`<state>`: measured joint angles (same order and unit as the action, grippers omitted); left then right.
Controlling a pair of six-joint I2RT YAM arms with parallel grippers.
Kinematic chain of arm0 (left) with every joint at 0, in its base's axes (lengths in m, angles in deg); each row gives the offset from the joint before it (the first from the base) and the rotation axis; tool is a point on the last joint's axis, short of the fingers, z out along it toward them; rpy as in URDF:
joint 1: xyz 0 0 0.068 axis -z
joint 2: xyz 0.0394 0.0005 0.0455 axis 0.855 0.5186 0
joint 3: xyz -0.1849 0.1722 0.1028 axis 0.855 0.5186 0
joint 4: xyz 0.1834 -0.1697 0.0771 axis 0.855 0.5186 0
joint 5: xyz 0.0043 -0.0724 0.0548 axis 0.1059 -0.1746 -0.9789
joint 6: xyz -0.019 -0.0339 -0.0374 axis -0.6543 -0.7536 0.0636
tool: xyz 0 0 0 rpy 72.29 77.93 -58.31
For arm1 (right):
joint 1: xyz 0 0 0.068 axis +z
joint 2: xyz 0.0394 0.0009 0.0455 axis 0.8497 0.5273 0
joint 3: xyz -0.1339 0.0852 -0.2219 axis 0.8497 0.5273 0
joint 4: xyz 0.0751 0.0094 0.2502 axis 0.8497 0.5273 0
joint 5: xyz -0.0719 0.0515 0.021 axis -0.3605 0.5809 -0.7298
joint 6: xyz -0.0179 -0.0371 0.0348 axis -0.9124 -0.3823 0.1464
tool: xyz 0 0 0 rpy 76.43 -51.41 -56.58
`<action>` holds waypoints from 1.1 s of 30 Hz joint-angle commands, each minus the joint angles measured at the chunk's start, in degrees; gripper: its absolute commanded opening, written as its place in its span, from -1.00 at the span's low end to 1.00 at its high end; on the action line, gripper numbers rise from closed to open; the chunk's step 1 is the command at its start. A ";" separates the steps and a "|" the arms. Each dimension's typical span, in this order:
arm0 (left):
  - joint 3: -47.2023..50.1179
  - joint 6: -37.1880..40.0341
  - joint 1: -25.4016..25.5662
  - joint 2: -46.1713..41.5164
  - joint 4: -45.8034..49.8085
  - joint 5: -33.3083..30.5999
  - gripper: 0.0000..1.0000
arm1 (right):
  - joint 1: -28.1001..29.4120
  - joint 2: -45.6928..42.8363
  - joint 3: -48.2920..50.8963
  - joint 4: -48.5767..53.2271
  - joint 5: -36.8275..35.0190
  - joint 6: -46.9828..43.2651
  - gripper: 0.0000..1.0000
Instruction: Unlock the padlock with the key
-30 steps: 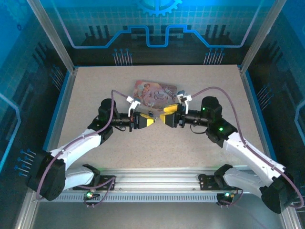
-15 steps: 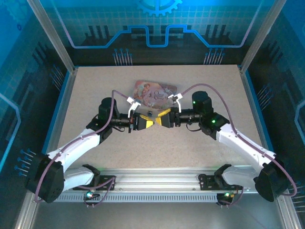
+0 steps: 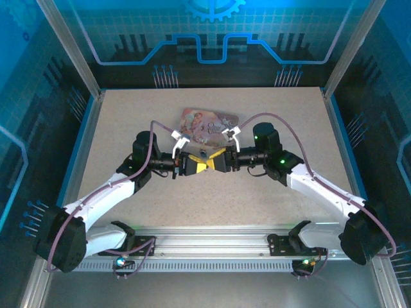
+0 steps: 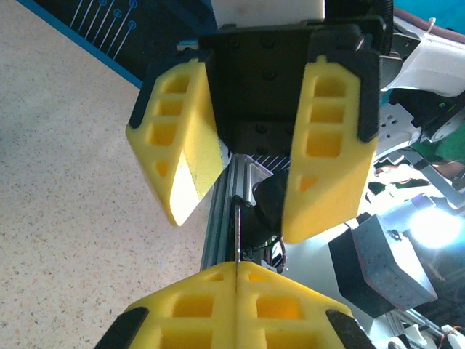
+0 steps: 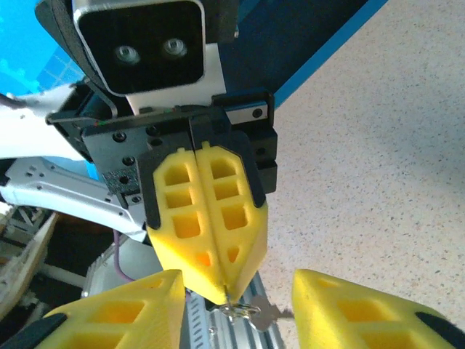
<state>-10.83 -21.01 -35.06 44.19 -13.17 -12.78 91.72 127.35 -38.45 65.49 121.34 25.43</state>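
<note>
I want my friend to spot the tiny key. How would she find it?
Find the middle of the speckled beige table, where the left gripper faces the right gripper. A tiny thin grey metal key pokes from the left gripper's shut yellow fingertips; it is far smaller than the pink picture tin beyond.

Speckled beige table [image 3: 128,115], pink picture-printed tin [image 3: 209,120] far-middle, tiny padlock [image 3: 202,153] just nearer.

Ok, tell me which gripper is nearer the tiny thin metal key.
Left. The left gripper is shut on the key; the right gripper stands open, with one finger on either side of it.
</note>
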 commanded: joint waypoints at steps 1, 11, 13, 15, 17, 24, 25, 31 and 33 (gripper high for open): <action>-1.24 -0.58 0.19 -0.70 -1.88 1.89 -1.00 | 0.73 0.49 -1.31 -2.16 1.30 -0.39 -0.58; -0.02 -2.18 0.00 -1.32 -2.38 -4.12 -0.46 | 1.09 -0.67 1.24 -5.51 -0.62 0.42 -1.00; 1.17 -3.20 -0.13 -2.22 -4.12 -5.98 -0.18 | 1.09 -0.92 1.75 -6.48 -1.34 0.74 -1.00; 2.36 -4.26 -0.24 -2.82 -5.95 -7.11 -0.07 | 1.13 -0.74 1.77 -6.81 -1.68 0.76 -1.00; 3.20 -5.52 -0.24 -2.99 -8.16 -7.00 -0.04 | 1.25 -0.48 1.59 -6.73 -1.95 0.66 -1.00; 5.25 -12.42 0.03 1.13 -19.22 -4.63 -0.12 | 2.14 0.32 1.24 -7.33 -2.73 0.50 -1.00; 5.35 -12.96 0.18 1.69 -20.15 -4.50 -0.15 | 2.22 0.35 1.24 -7.56 -2.79 0.59 -1.00; 5.61 -14.38 0.29 2.94 -22.69 -3.87 -0.31 | 2.23 -0.18 1.59 -8.01 -4.34 0.93 -1.00; 5.70 -14.19 0.29 2.94 -22.44 -3.89 -0.32 | 2.23 -0.55 1.85 -8.44 -4.88 1.09 -1.00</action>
<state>-5.78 -34.37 -35.17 46.68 -32.67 -17.78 93.25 127.68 -37.20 59.43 117.05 25.98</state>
